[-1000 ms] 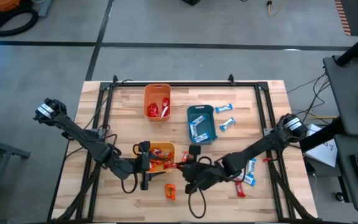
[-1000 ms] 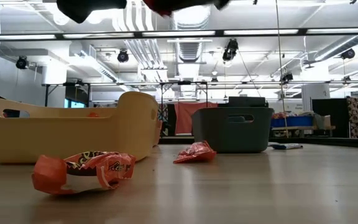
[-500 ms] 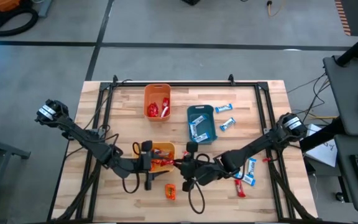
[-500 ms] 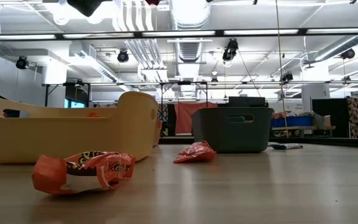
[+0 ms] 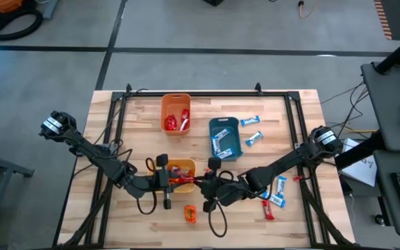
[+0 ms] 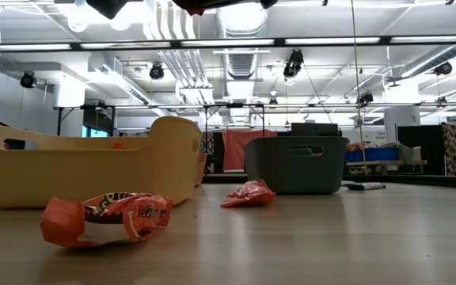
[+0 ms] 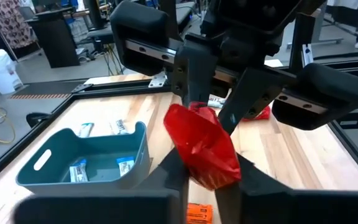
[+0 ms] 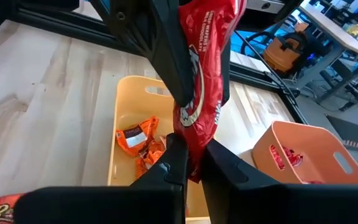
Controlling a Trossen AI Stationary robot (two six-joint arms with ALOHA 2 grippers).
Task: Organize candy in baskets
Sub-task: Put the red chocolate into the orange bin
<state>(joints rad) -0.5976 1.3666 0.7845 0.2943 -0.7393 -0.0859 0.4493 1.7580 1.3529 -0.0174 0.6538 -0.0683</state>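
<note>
A red candy (image 5: 191, 182) hangs in the air over the right edge of the yellow basket (image 5: 186, 163), between my two grippers. My left gripper (image 5: 180, 182) comes from the table's left and is shut on one end. My right gripper (image 5: 201, 184) comes from the right and is shut on the other end. Orange candies (image 8: 143, 142) lie inside the yellow basket. The orange basket (image 5: 165, 104) holds red candies and the teal basket (image 5: 212, 125) holds blue ones. My left gripper pinches the red candy's wrapper end (image 7: 215, 173) between its two fingers, coming nearly level from the table's left. The candy is lifted clear above the yellow basket. My right gripper pinches the opposite wrapper end (image 8: 196, 140) between its two fingers, coming nearly level from the table's right. The candy spans the gap between the two grippers.
An orange candy (image 5: 190, 213) lies on the table near the front edge, below the grippers. Blue candies (image 5: 250, 121) lie right of the teal basket, and more blue and red ones (image 5: 276, 194) lie at the near right. A black frame rail (image 5: 193, 94) runs along the table's far edge.
My left gripper has tipped slightly and taken hold of the red candy's free end. My right gripper keeps the other end in the air over the yellow basket's right edge.
</note>
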